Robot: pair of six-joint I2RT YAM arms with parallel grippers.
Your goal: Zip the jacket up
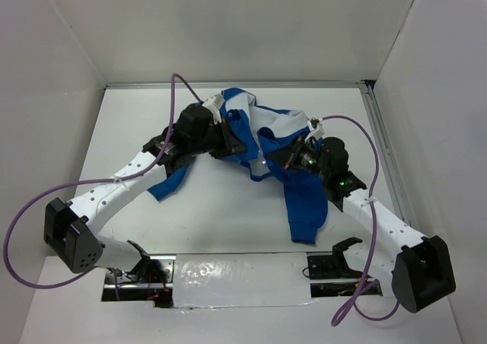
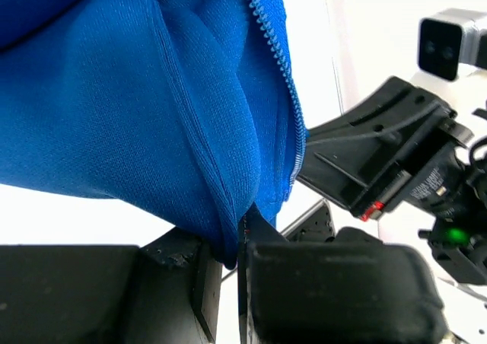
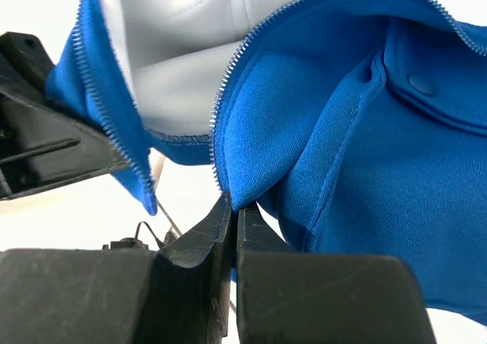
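The bright blue jacket [image 1: 304,199] lies bunched at the table's middle back, its white lining [image 1: 268,120] showing and one sleeve trailing toward the front. My left gripper [image 1: 230,141] is shut on a fold of its blue fabric [image 2: 137,93] beside one zipper edge [image 2: 293,108]; the fabric is pinched between the fingertips of the gripper [image 2: 228,253]. My right gripper [image 1: 271,158] is shut on the other front edge [image 3: 365,154], at the lower end of a row of pale zipper teeth [image 3: 228,100], as the right wrist view of the gripper [image 3: 234,211] shows. The two zipper edges hang apart. No slider shows.
White walls enclose the table on three sides [image 1: 228,24]. A purple cable [image 1: 46,199] loops from each arm. The other arm's wrist [image 2: 396,154] sits close in front of my left gripper. A snap button [image 3: 417,81] marks a pocket flap.
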